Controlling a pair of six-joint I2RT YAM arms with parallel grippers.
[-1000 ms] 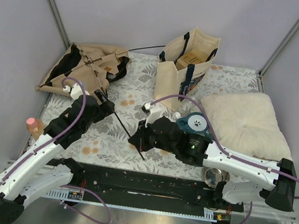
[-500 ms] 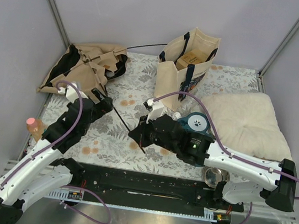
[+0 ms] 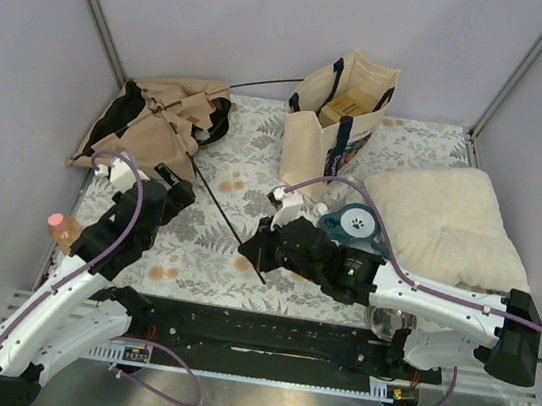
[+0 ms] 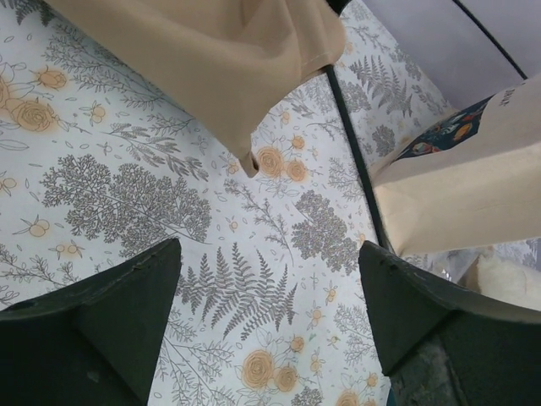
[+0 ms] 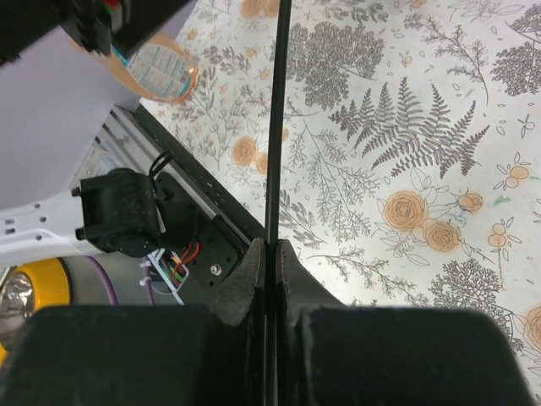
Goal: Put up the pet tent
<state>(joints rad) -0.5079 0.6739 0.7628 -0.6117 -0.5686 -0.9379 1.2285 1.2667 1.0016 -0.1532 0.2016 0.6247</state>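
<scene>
The pet tent lies collapsed in a tan heap at the far left corner of the worktop. One thin black pole runs out from it towards the middle of the near edge. The right claw is clamped on this pole close to its free end, fingers pressed together with the rod between them. The left claw hovers just near the edge of the tent with its fingers apart, holding nothing. A fold of tan cloth hangs just beyond it.

The main risk is the grip. The pole is thin and smooth and is held near its tip, so it could twist or slide out once it is lifted or bent. With nothing pinning the cloth, pulling the pole would likely drag the whole heap across the worktop rather than open it. A swinging pole could also strike the tote bag, which stands at the far edge and looks easy to tip. The left arm works close to a small bottle at the left edge and could knock it over.
</scene>
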